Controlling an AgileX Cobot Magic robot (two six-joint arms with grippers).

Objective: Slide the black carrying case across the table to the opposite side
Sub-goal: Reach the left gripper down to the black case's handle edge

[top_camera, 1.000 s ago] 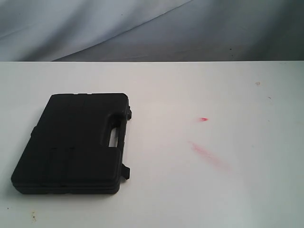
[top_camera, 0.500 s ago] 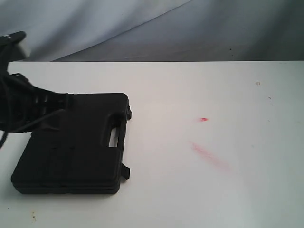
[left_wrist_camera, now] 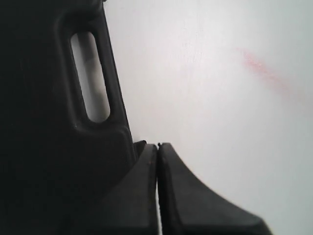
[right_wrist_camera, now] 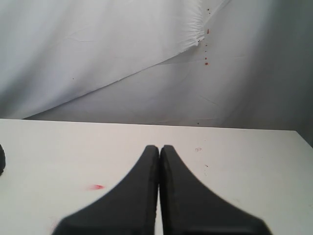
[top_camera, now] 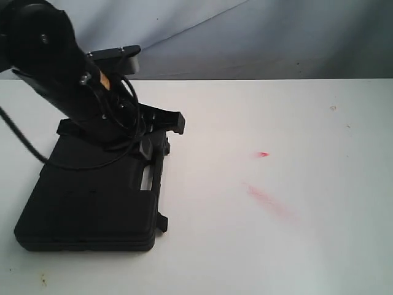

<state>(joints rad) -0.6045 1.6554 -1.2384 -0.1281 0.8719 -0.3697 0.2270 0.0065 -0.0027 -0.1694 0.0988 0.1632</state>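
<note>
The black carrying case (top_camera: pixel 92 209) lies flat on the left part of the white table (top_camera: pixel 276 252), its handle slot (top_camera: pixel 147 178) facing the middle. My left arm reaches in from the upper left and hangs over the case's far half. The left gripper (top_camera: pixel 152 146) is shut with nothing between its fingers, its tips beside the case's handle edge near a latch. In the left wrist view the shut tips (left_wrist_camera: pixel 158 145) sit right by the case (left_wrist_camera: pixel 49 122) below the handle slot (left_wrist_camera: pixel 90 78). The right gripper (right_wrist_camera: pixel 159 146) is shut and empty above the table (right_wrist_camera: pixel 244 161); it is out of the exterior view.
Red smears (top_camera: pixel 267 200) and a small red mark (top_camera: pixel 263 153) lie on the table right of the case. A grey-white cloth backdrop (top_camera: pixel 245 37) hangs behind the far edge. Small specks (top_camera: pixel 333 108) dot the far right.
The left arm has swung in from the left edge and now hangs over the case's far half by the handle. The case has not moved.
</note>
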